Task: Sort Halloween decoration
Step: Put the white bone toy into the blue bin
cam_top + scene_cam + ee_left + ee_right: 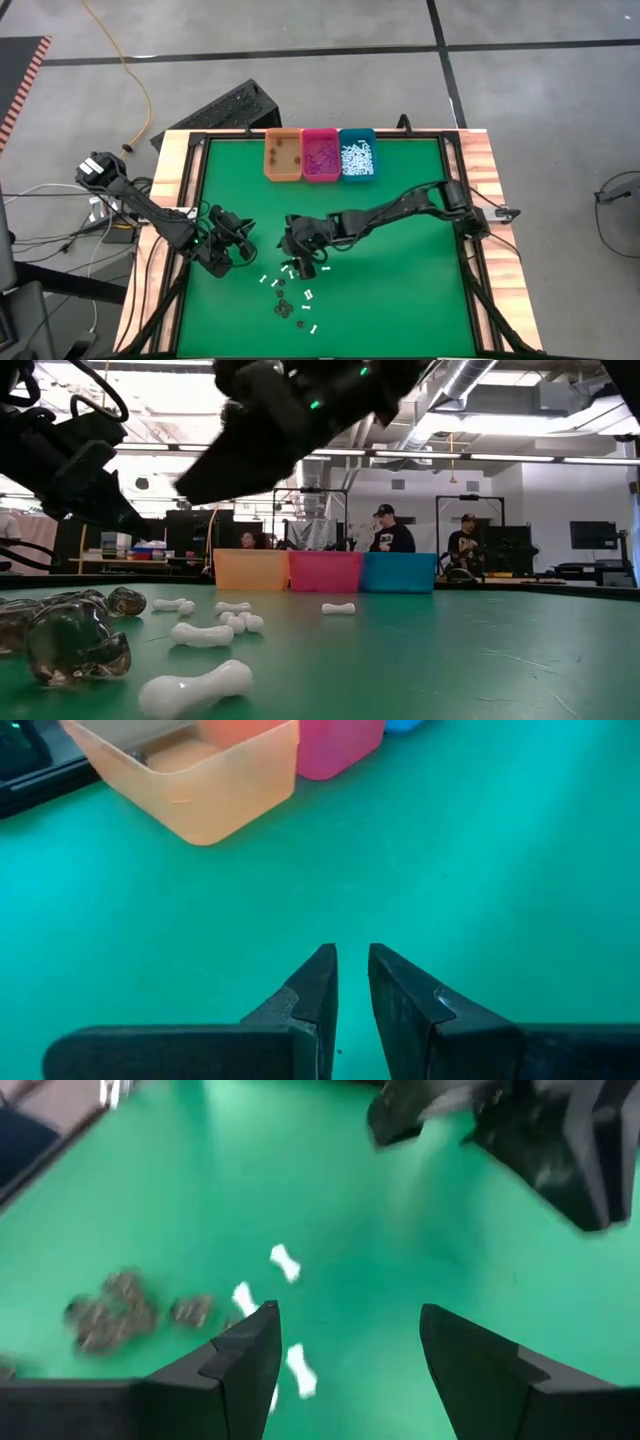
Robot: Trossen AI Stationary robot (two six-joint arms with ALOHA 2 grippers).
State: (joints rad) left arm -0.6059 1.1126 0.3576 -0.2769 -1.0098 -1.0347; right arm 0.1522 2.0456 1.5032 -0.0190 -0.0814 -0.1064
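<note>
Halloween decoration (290, 296): white bone pieces and dark bits scattered on green worktop (400, 280), well apart from three bins at far edge. Orange bin (283, 154), pink bin (321, 154), teal bin (357, 154) set touching in row; some pieces seen inside each. Right gripper (296, 262) held just above scatter, fingers spread wide, nothing held. Left gripper (222, 258) beside scatter, on side away from right gripper, fingers nearly closed with narrow gap, empty. People seen in room behind bins

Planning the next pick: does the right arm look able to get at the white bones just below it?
Probably yes. The right gripper hangs open above the white bones, nothing lies between them, and the left gripper sits off to the side.
</note>
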